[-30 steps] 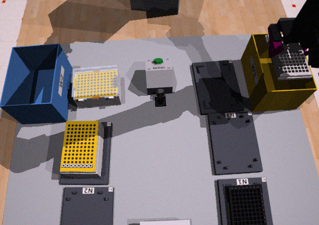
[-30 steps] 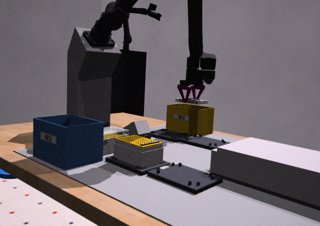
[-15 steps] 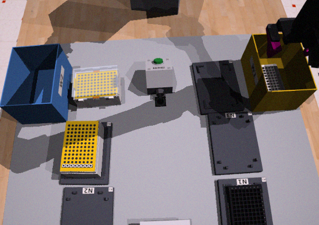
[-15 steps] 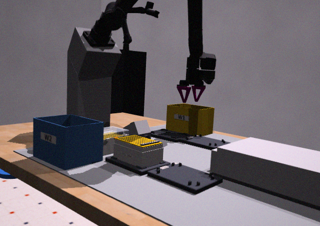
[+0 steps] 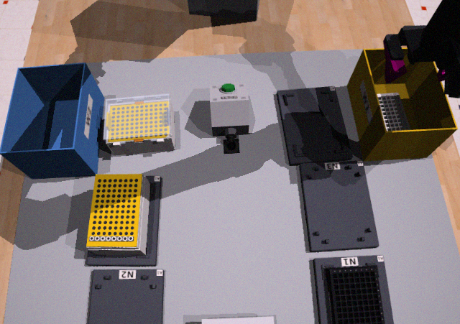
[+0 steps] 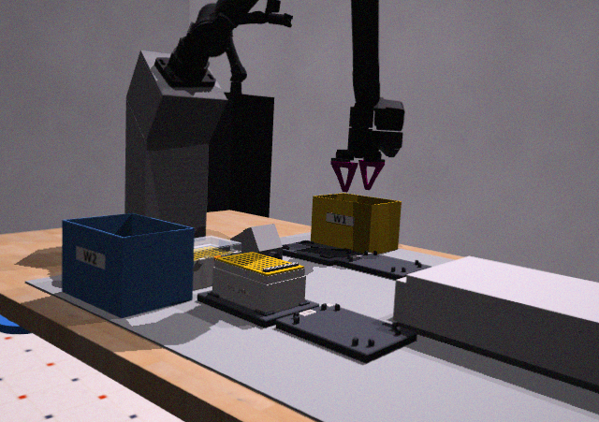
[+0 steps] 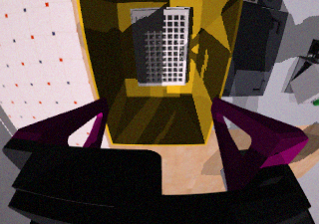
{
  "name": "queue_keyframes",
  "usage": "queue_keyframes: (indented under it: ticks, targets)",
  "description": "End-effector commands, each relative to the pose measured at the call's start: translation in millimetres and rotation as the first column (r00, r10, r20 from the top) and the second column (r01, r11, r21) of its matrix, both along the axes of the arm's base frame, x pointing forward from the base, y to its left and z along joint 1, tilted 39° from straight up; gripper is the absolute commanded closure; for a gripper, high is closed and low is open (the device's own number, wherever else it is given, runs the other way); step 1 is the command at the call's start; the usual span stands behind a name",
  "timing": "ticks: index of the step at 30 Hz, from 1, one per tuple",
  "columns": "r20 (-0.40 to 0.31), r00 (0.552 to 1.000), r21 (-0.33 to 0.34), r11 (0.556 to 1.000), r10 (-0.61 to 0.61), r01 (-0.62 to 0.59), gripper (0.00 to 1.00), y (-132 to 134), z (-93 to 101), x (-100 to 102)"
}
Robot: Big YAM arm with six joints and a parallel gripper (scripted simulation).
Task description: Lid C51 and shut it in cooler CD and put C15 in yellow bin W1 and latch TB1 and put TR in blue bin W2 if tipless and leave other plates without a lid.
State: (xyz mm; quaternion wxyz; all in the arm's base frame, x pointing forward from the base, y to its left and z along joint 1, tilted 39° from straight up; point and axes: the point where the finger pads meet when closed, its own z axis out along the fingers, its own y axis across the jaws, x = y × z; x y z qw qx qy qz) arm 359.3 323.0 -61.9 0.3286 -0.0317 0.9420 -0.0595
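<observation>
The white assay plate (image 5: 392, 111) lies inside the yellow bin W1 (image 5: 402, 105), flat on the bin's floor. The wrist view shows it deep in the bin. My gripper (image 6: 357, 173) hangs just above the bin's rim, open and empty, with the magenta fingers spread to either side of the bin's mouth. Nest N3 (image 5: 336, 205) is bare. Nest N2 (image 5: 126, 296) is bare too. The clear plate and its lid are not in view.
Tip rack TR (image 5: 115, 210) holds one row of tips at its near end. Tip box TB1 (image 5: 138, 121) with a clear lid stands between the blue bin W2 (image 5: 48, 118) and the green key DONE (image 5: 227, 88). A black plate sits in N1 (image 5: 354, 294). The white cooler CD (image 6: 498, 306) is shut.
</observation>
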Motion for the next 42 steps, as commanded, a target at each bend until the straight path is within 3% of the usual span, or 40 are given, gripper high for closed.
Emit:
queue_keyframes:
  ticks: [1, 36, 37, 42]
  targets:
    - [0.031, 0.999, 0.045, 0.999, -0.006, 0.005, 0.00, 13, 14.9, 6]
    - [0.031, 0.999, 0.045, 0.999, -0.006, 0.005, 0.00, 13, 14.9, 6]
    - [0.026, 1.000, 0.027, 1.000, -0.002, 0.002, 1.00, -2, 14.6, 7]
    - [0.024, 1.000, 0.027, 1.000, -0.001, 0.001, 1.00, -21, 16.0, 3]
